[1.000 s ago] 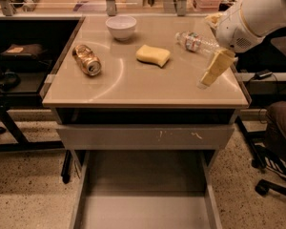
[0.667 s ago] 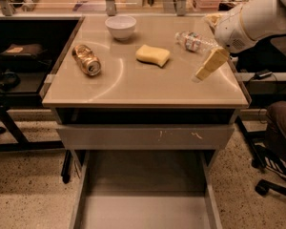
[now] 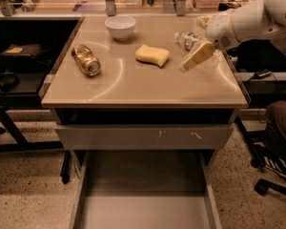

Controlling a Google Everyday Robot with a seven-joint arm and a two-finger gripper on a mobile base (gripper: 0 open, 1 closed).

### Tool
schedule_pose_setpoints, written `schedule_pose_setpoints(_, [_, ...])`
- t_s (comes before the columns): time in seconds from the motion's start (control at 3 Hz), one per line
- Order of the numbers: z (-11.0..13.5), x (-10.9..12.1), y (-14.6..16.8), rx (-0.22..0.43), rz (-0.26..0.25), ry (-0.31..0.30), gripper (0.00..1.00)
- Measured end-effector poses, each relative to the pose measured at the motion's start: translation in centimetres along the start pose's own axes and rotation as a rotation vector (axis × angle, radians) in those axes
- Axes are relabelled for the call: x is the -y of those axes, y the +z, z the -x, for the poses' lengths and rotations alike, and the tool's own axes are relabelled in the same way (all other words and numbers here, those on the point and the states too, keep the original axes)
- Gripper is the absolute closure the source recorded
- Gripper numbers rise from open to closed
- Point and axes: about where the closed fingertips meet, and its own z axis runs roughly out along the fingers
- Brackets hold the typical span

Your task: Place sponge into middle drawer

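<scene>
The pale-yellow sponge (image 3: 152, 55) lies flat on the tan tabletop (image 3: 143, 87), right of centre and towards the back. My gripper (image 3: 196, 56) hangs on the white arm coming in from the right. It is a hand's width above the tabletop, a short way right of the sponge and not touching it. It holds nothing that I can see. The middle drawer (image 3: 143, 206) is pulled out below the table's front edge, wide and grey with a bare flat bottom. Above it is a shut grey drawer front (image 3: 143, 136) with white scratch marks.
A drink can (image 3: 86, 59) lies on its side at the left of the tabletop. A white bowl (image 3: 120, 26) stands at the back. A clear plastic bottle (image 3: 187, 39) lies just behind my gripper. An office chair (image 3: 276, 142) stands at the right, and a dark bench (image 3: 19, 56) at the left.
My gripper has moved left and slightly away from the front edge, closer to the sponge. The sponge, can, bowl and drawer have not moved.
</scene>
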Motion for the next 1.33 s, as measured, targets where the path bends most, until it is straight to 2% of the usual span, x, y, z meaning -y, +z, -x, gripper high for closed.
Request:
schedule_pose_setpoints(0.33, [0.0, 0.1, 0.6, 0.009, -0.001, -0.002, 0.00])
schedule_pose_setpoints(0.67, [0.7, 0.9, 2.9, 0.065, 0.037, 0.014, 0.00])
schedule_pose_setpoints(1.0, [1.3, 1.8, 6.1, 0.168, 0.120, 0.095, 0.00])
schedule_pose_setpoints(1.33, [1.9, 2.5, 8.1, 0.243, 0.180, 0.175, 0.00])
